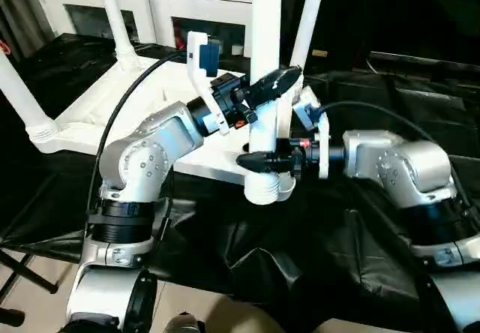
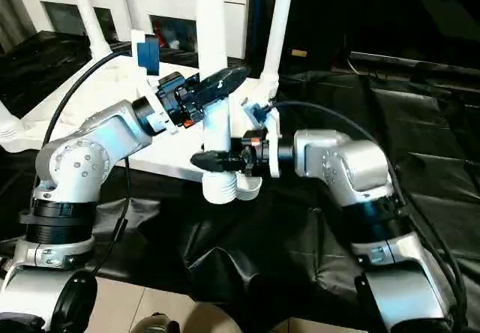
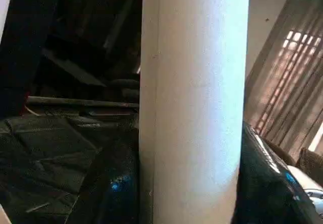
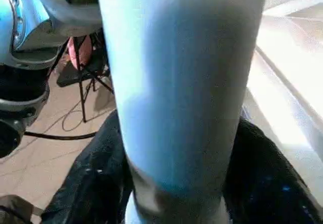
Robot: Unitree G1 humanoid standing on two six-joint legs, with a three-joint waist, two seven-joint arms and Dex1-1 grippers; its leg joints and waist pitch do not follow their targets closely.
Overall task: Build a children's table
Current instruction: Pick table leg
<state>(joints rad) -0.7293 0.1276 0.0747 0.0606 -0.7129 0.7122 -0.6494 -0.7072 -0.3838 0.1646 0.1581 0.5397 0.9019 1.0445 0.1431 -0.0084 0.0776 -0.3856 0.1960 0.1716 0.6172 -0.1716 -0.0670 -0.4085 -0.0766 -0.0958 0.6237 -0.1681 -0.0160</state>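
Both hands close on one upright white leg (image 1: 264, 63), the nearest leg of the upturned children's table. The left hand (image 1: 271, 85) reaches in from the left and clamps the tube at a partly open width, its black fingers (image 1: 279, 80) lying across the tube. Lower down the same leg, the right hand (image 1: 264, 160) comes in from the right with its black fingers (image 1: 259, 163) wrapped round the tube just above the round corner socket (image 1: 268, 188). Both wrist views look straight at the tube from close up, with a finger edging it on either side.

The table top (image 1: 105, 104) lies underside up on a desk draped in crumpled black sheeting (image 1: 300, 250). The gripped leg's corner is the one nearest the robot, and its socket overhangs the sheeting. Three more legs stand in the other corners: one behind the gripped leg to its right (image 1: 306, 18), one far to its left and back (image 1: 116, 18), and one at the left edge (image 1: 19, 89).

Behind the top stands a white cabinet with glass doors (image 1: 150, 10). A pale floor (image 1: 45, 265) shows below the sheeting, to the lower left of the gripped leg.

The gripped leg's long axis runs vertical, its wider end down, held above the socket.
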